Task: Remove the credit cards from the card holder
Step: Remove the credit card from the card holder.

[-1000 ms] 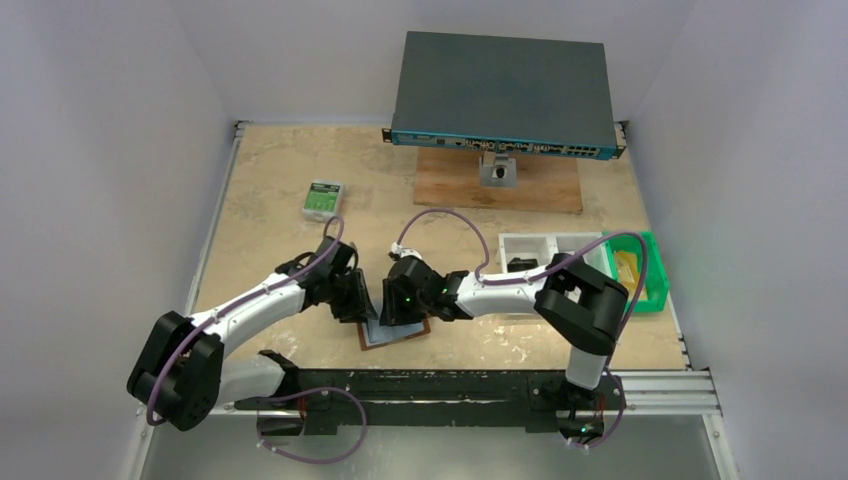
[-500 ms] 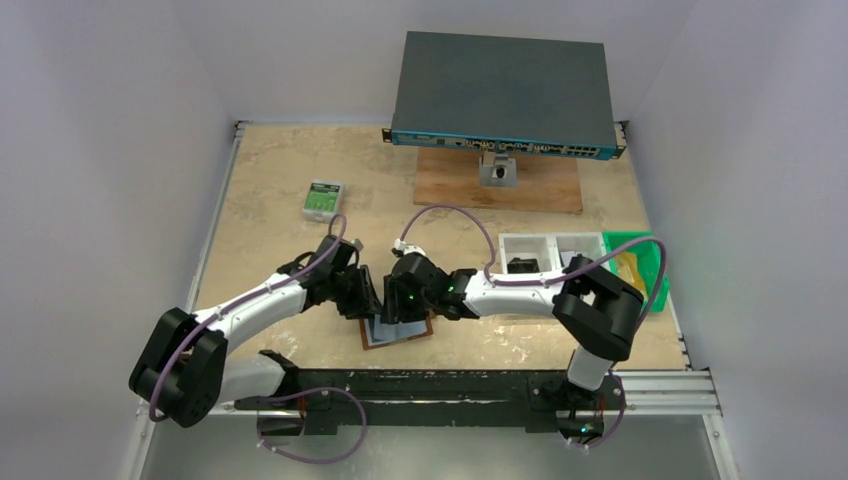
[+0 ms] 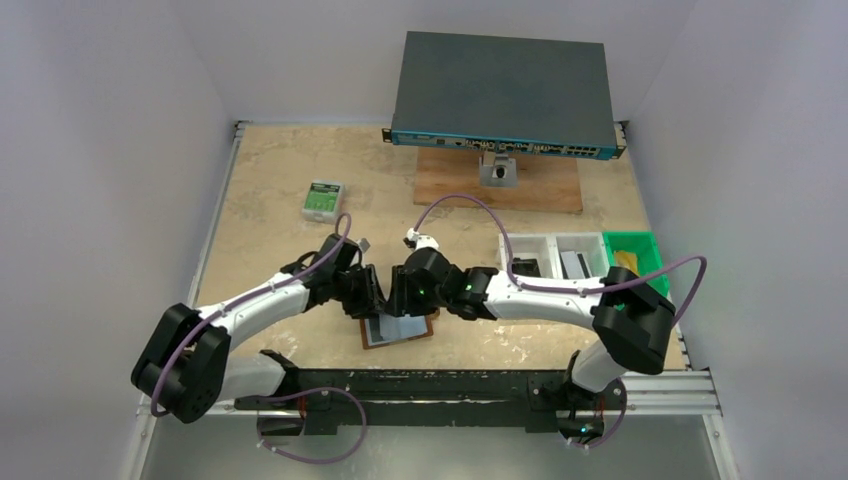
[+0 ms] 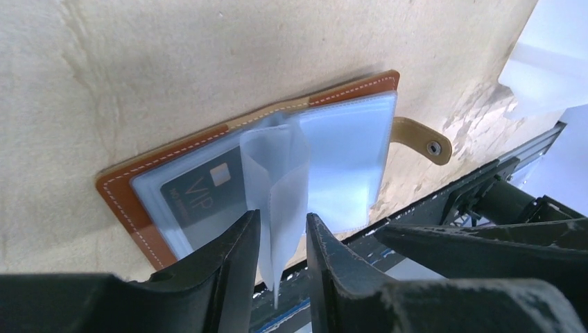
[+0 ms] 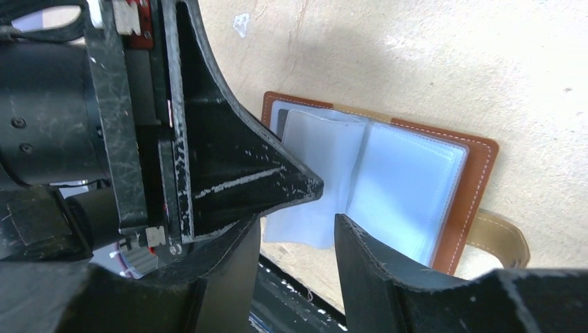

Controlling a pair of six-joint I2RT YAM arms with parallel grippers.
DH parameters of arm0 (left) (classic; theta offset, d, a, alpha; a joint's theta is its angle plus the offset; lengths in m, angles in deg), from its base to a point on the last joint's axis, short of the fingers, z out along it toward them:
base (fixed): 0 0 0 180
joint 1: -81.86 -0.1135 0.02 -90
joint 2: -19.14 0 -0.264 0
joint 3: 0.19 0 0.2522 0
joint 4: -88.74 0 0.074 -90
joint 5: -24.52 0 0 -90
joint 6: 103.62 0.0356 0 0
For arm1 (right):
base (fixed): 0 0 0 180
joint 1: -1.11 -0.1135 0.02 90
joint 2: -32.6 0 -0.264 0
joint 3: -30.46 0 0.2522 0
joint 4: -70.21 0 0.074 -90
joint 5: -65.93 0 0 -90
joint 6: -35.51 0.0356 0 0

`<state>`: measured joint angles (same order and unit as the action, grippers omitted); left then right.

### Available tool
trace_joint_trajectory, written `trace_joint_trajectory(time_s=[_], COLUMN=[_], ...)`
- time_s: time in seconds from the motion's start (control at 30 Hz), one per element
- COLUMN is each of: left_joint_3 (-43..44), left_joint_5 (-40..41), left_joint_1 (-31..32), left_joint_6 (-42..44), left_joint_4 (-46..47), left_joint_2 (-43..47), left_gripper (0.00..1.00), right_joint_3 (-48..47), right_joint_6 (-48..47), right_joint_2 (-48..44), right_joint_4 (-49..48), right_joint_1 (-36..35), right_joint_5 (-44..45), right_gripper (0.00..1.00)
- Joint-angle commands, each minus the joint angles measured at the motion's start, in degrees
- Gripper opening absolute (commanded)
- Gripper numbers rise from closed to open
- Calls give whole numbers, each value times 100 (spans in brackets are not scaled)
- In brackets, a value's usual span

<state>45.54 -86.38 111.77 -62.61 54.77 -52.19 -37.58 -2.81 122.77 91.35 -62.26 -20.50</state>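
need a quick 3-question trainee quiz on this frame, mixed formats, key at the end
1. Open question: what is between the left fingers above the open card holder?
2. Multiple choice: the dark card in the holder's pocket reads A) VISA B) VIP C) GOLD.
3. True or false: the right fingers are clamped on a card.
Key: 1. A translucent plastic sleeve, standing upright between them. 2. B. 3. False; they stand apart with nothing gripped.
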Motion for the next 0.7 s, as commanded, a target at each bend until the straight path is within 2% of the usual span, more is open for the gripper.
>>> trace_joint_trajectory(time_s=[0.0, 0.17, 0.67], left_joint_3=[169, 360, 1030], left_joint_5=[-244, -137, -35], left_joint_1=[182, 378, 709], left_joint_6=[-113, -169, -173], left_joint_4=[260, 188, 8], left_joint_2=[-93, -221, -741], left_gripper=[31, 30, 30], right_joint_3=[39, 70, 244], right_joint_6=[114, 181, 257], right_joint_2=[-271, -476, -902], right_joint_4=[206, 599, 987], right_joint_1=[-17, -15, -8], right_joint_5=[457, 876, 1289], right_gripper=[42, 31, 31])
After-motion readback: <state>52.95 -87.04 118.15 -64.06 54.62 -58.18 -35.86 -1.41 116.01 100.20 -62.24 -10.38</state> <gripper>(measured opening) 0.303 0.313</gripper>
